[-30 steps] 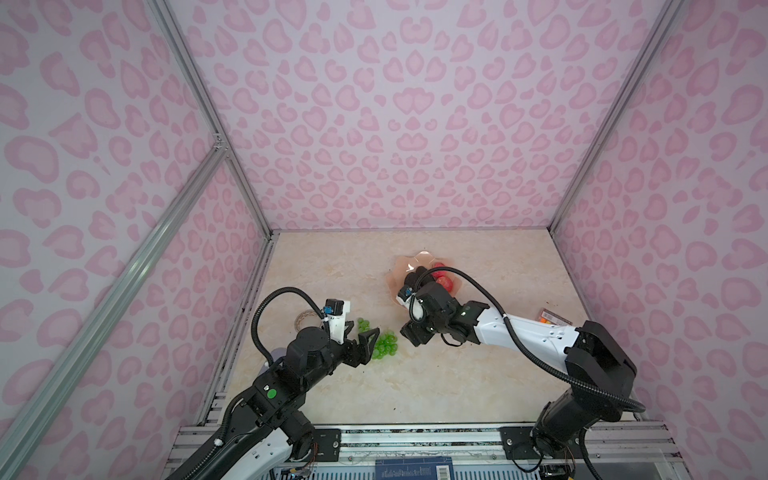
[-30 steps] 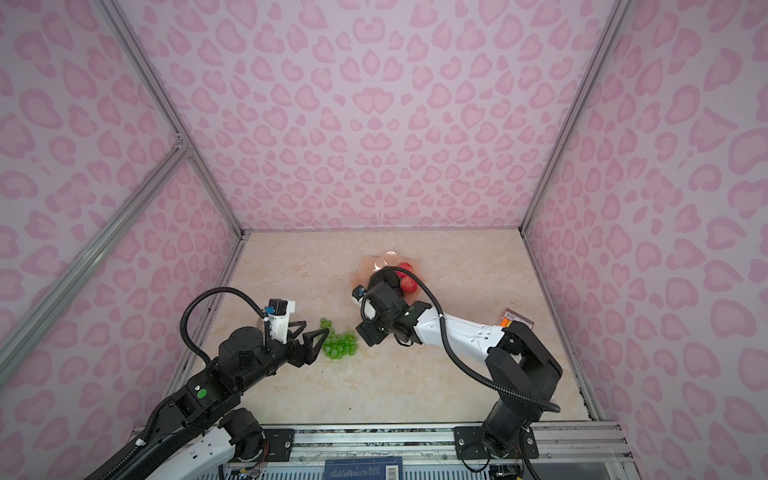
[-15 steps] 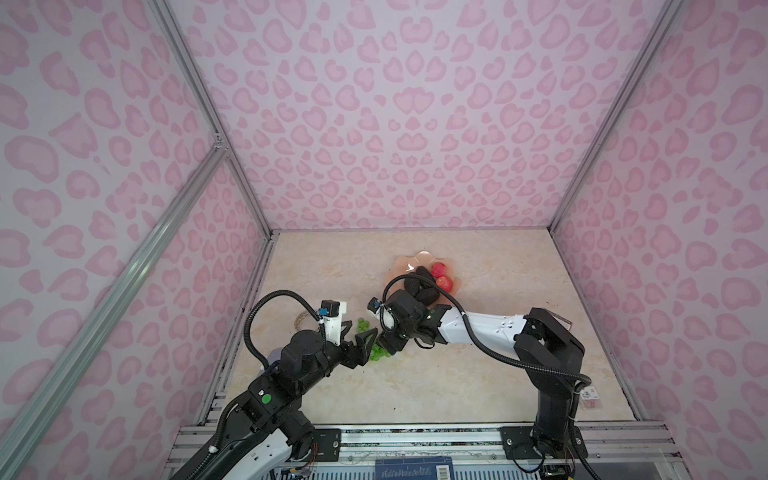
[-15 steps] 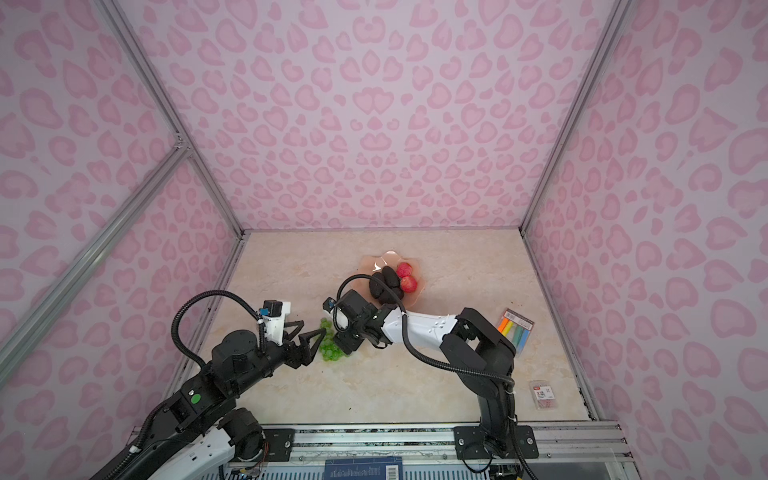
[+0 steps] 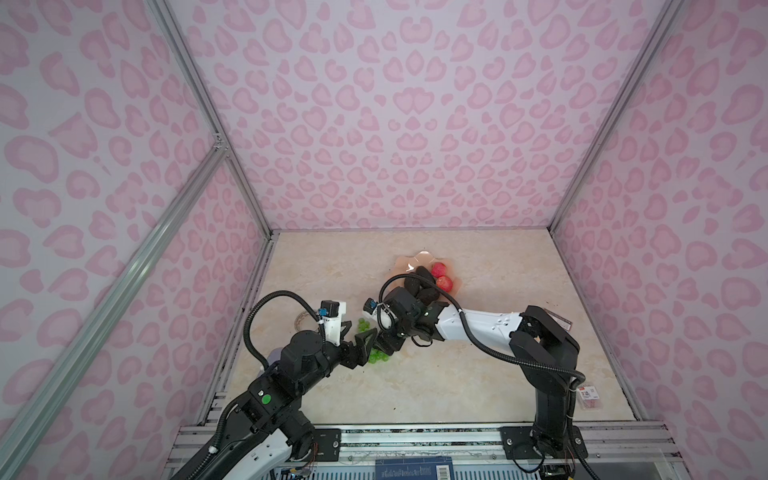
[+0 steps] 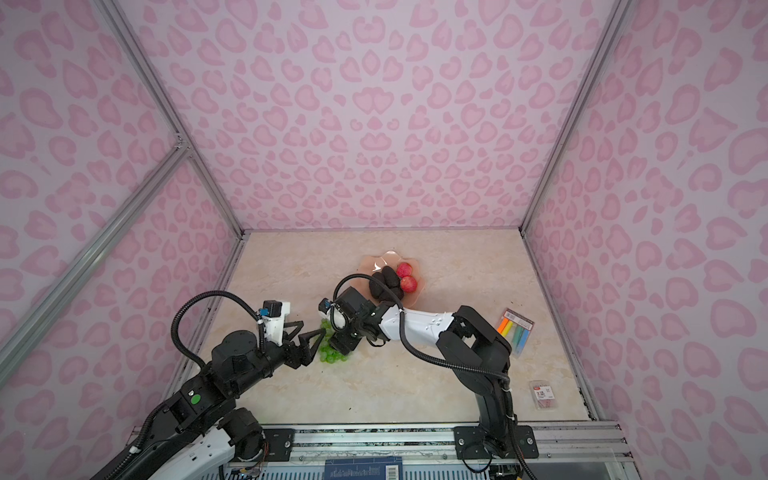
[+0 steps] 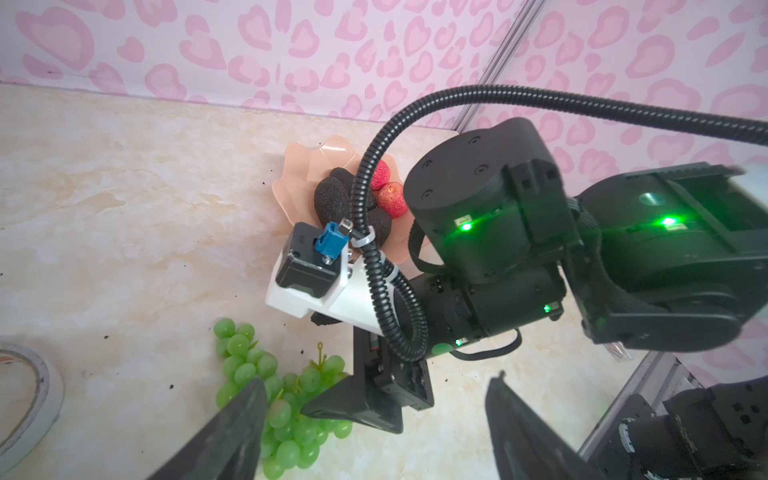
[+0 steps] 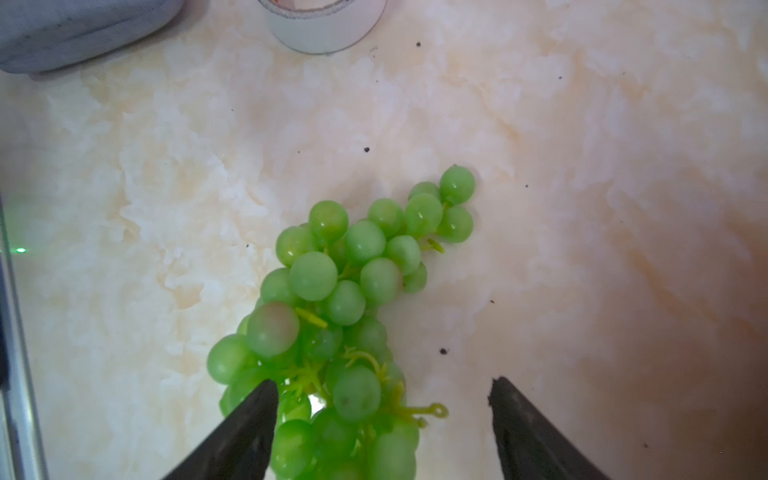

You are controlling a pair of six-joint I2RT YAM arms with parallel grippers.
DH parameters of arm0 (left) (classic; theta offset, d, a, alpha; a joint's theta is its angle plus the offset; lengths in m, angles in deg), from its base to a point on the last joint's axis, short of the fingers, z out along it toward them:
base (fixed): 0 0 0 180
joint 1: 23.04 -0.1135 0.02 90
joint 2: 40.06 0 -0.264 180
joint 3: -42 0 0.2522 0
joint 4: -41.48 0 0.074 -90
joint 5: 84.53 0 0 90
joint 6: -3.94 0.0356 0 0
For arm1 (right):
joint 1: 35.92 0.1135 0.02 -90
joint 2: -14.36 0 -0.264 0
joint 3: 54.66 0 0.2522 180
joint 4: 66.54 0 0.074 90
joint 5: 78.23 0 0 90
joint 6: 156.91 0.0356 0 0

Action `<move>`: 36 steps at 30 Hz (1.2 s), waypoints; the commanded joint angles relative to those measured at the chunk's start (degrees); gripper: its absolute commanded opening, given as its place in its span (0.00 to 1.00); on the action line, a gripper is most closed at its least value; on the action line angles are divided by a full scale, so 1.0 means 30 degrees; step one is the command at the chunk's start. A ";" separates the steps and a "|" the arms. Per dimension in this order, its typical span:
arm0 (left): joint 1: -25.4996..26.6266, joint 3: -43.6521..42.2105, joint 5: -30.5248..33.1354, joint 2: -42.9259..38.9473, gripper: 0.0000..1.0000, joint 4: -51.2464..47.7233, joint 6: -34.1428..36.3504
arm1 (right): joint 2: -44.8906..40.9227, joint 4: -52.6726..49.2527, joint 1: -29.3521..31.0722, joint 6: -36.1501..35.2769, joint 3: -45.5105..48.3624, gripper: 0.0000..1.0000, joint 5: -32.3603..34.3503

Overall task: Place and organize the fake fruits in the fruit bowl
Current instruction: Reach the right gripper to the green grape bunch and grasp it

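**Position.** The grapes lie on the table, left of its middle toward the front edge. They are apart from the fruit bowl, which stands near the middle toward the back edge. The right gripper is held with jaws spread wide over the stem end of the bunch; nothing is clamped. The left gripper is likewise spread and empty, just beside the same bunch.

**Risks.**
1. Both grippers are crowded head to head at one bunch. A collision is judged likely if both are advanced together.
2. One right fingertip is set upon the berries, not beside them. Only a few berries may be pinched, and the loose, glossy bunch could slip out when lifted.
3. The bowl is shallow and its near side is filled. A fruit could be pushed over the rim when the bunch is set in.

**Count.**
- avocados: three, in the bowl
- red peaches: two, in the bowl
- grapes: one bunch, outside the bowl
- bowl: one
- tape ring: one, near the left edge, no part of the task
- grey-blue pad: one, near the left edge, no part of the task
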 commanded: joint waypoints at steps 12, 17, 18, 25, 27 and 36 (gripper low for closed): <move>-0.0007 0.0041 0.0156 -0.0076 0.83 0.0250 0.0027 | 0.1795 0.0207 0.1113 0.1597 -0.0889 0.82 0.0280; -0.0008 0.0070 0.0245 -0.0163 0.83 0.0222 0.0038 | 0.3163 -0.0173 0.1318 0.2135 -0.1824 0.81 0.1116; -0.0007 0.0062 0.0283 -0.0177 0.83 0.0222 0.0057 | 0.3354 -0.0174 0.1336 0.2294 -0.1887 0.81 0.1099; -0.0007 0.0072 0.0215 -0.0193 0.83 0.0250 0.0079 | 0.3871 0.0105 0.1355 0.3428 -0.1547 0.63 0.0752; -0.0007 0.0038 0.0222 -0.0168 0.83 0.0247 0.0071 | 0.3725 0.0467 0.1362 0.3751 -0.1169 0.49 0.0682; -0.0007 -0.0014 0.0194 -0.0288 0.83 0.0339 0.0086 | 0.2169 0.3050 0.1175 0.6369 0.0437 0.30 0.1063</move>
